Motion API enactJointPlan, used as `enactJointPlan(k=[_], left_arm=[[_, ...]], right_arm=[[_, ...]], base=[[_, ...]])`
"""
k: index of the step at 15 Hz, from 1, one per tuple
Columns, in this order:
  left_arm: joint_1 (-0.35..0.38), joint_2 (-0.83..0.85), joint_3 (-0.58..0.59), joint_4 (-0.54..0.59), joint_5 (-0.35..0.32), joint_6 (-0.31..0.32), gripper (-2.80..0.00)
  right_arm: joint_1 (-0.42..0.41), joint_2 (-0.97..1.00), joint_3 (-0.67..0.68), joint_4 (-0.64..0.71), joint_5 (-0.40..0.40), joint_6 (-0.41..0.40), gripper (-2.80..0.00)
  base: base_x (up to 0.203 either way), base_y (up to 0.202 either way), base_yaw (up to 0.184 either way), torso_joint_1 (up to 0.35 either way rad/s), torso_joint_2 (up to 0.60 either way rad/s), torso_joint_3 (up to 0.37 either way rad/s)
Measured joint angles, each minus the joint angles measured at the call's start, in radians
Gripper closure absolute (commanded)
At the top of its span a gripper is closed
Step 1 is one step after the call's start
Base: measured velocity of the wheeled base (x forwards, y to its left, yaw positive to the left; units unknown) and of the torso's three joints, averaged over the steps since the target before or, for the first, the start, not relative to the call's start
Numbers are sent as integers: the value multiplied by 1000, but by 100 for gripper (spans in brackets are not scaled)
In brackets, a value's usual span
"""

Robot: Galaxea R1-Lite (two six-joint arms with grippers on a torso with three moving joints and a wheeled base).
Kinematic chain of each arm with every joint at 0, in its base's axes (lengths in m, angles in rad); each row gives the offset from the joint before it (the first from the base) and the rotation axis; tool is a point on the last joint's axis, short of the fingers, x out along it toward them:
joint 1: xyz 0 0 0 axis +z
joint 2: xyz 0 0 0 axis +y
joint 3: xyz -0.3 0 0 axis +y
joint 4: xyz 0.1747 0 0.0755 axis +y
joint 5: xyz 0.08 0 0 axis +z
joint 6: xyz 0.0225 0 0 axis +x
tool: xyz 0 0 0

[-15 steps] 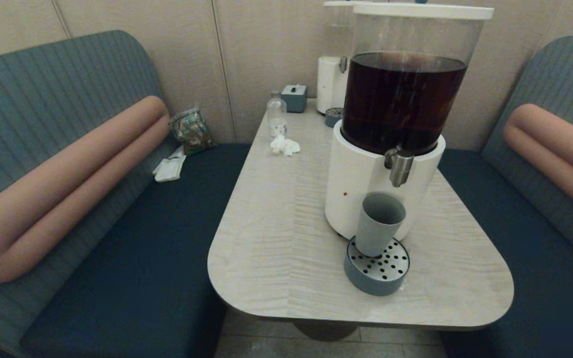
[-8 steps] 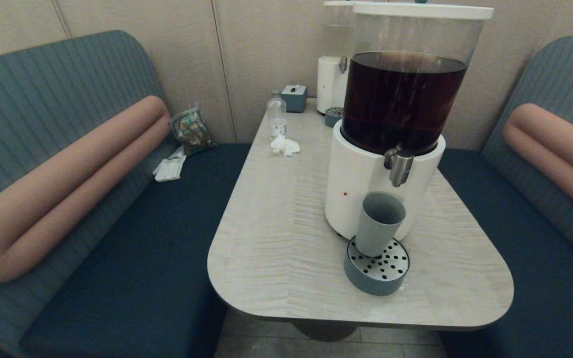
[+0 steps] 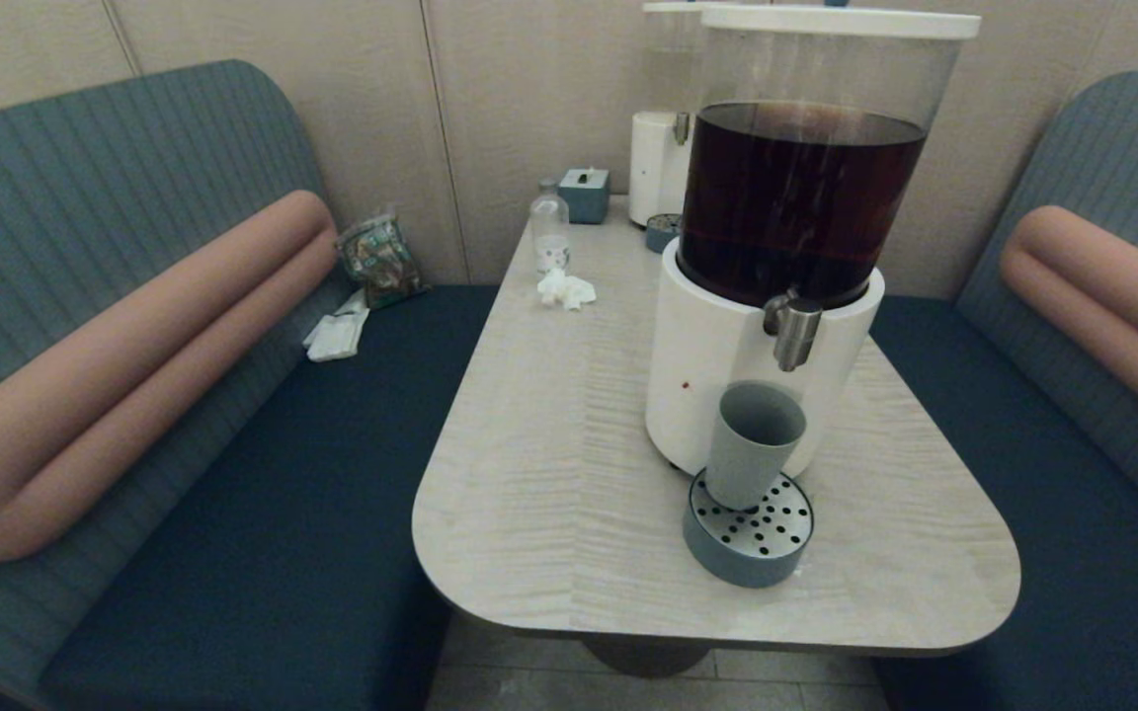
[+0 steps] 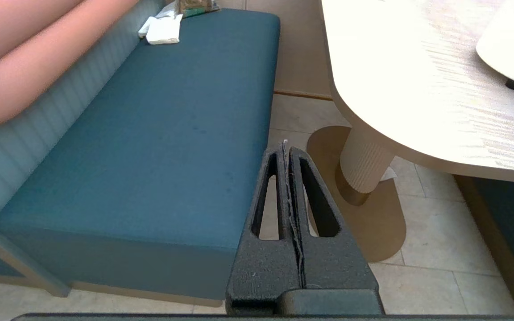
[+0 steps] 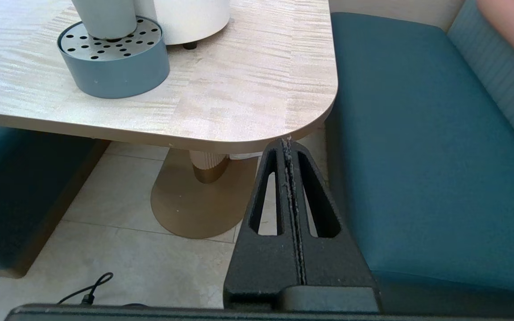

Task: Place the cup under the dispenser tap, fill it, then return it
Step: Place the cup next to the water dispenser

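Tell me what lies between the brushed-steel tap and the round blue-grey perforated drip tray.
Head view: the matte grey-green cup stands upright on the drip tray, directly below the steel tap; open air separates the cup's rim from the spout.

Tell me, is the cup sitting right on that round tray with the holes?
Touching. In the head view the cup stands upright on the tray's perforated steel top; the right wrist view shows its base resting there with no gap.

Grey-green cup (image 3: pixel 753 444) stands upright below the steel dispenser tap (image 3: pixel 793 333).
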State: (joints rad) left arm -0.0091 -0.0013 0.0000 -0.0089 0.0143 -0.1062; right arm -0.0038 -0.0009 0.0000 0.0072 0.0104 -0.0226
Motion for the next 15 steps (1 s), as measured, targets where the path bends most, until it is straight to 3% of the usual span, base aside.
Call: enactJointPlan(k=[7,11,15], left_arm=[[0,0,-37,-9,4,-22,0],[1,31,-236,45,-42,-34,0],[-6,259,-420,19,-119,-38,0]], right_arm=[[0,0,0,0,0,0,0],[0,0,0,0,0,0,0],[0,0,0,0,0,0,0]], base=[[0,0,0,0,0,0],[0,0,0,0,0,0],[0,0,0,0,0,0]])
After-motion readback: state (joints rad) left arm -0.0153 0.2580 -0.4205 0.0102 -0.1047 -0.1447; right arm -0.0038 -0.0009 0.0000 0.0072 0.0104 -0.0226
